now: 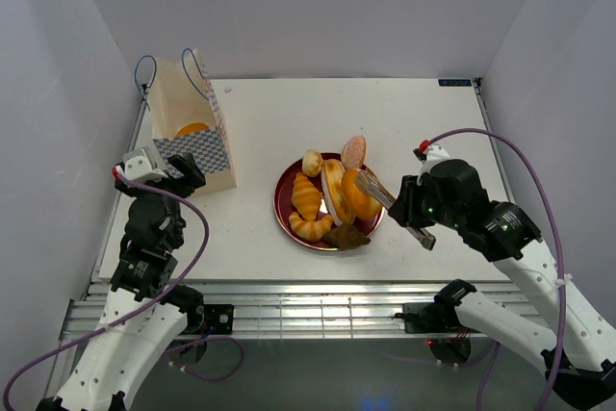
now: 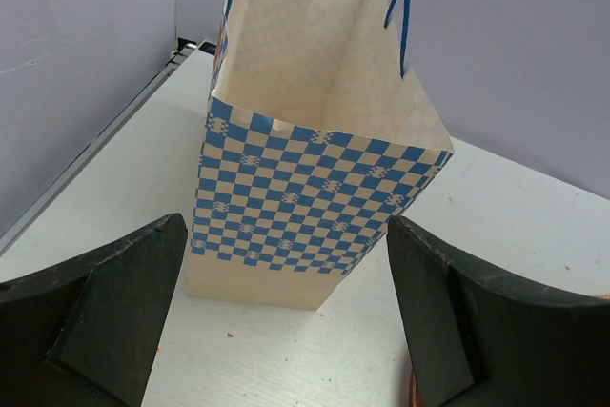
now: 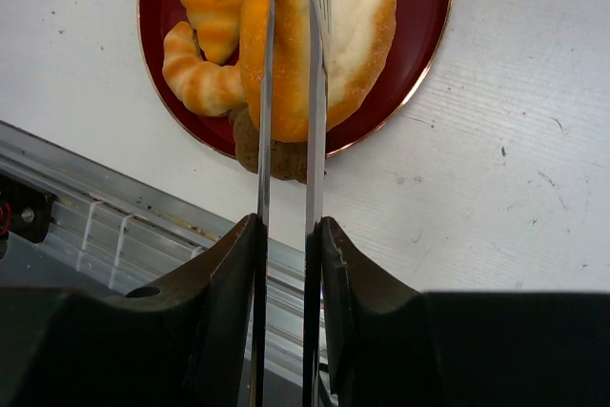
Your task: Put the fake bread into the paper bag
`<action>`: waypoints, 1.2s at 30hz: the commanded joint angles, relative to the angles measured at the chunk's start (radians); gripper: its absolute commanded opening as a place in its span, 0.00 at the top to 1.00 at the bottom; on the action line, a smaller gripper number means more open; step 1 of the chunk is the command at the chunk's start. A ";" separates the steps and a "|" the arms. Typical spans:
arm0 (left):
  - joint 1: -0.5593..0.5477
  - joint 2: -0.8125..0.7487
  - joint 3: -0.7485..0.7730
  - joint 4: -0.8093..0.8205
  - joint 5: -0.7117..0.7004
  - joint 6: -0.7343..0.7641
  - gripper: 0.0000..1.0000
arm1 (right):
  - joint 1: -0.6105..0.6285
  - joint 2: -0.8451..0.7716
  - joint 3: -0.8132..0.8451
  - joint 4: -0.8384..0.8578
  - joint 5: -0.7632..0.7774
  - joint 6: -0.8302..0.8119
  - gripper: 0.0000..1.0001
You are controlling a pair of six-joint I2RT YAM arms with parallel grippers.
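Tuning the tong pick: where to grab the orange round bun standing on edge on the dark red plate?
Probably pinch its two broad faces near the middle, edge-on from the near-right side of the dark red plate. The orange round bun stands on edge, faces upright; the metal tongs in the right gripper straddle it so.

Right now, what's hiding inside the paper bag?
From above, one round orange bread piece shows inside the paper bag. The bag's walls hide its bottom, so anything deeper down can't be seen.
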 commanded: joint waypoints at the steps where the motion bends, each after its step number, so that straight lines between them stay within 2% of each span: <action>1: -0.002 -0.015 0.036 -0.015 -0.002 -0.014 0.04 | -0.002 0.000 0.083 0.099 -0.034 -0.046 0.92; 10: -0.002 -0.118 0.017 0.002 -0.183 -0.014 0.04 | -0.002 0.136 0.218 0.324 -0.237 -0.140 0.92; 19: -0.002 -0.144 0.016 -0.010 -0.301 -0.043 0.03 | -0.002 0.385 0.442 0.564 -0.516 -0.195 0.92; 24: -0.002 -0.198 -0.002 0.011 -0.289 -0.037 0.05 | 0.003 0.531 0.502 0.781 -0.672 -0.105 0.92; 29: -0.002 -0.192 -0.012 0.025 -0.296 -0.024 0.05 | 0.014 0.698 0.627 0.906 -0.775 -0.054 0.92; 36: -0.002 -0.150 -0.015 0.036 -0.304 0.000 0.05 | 0.061 0.897 0.850 0.954 -0.881 -0.023 0.92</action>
